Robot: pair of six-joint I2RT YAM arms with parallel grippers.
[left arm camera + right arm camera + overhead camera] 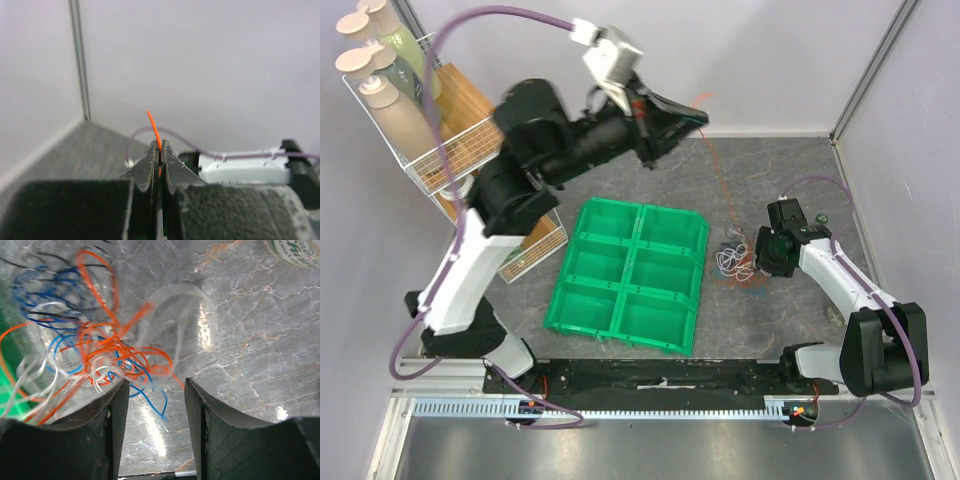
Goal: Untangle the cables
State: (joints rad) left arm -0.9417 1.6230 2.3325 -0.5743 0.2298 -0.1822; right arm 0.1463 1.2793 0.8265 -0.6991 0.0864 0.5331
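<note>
L hand (160, 145) is pinching the orange wire (154, 127) tight, up near the back wall. R hand (156, 385) is hanging w/ jaws apart, gripping nothing, right by the cables (112, 347), which are lying tangled on the desk (240, 340) beside the green tray (628, 275).

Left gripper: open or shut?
Shut: the black left gripper pinches a thin orange cable, its end poking above the closed jaws.

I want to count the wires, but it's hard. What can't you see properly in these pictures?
- Right wrist view: the cable tangle is blurred and cut off by the left edge, so wires cannot be counted.
- Left wrist view: the shut left pincer hides the orange cable except its tip.
- Top view: the right pincer has its tips hidden under its own wrist.
</note>
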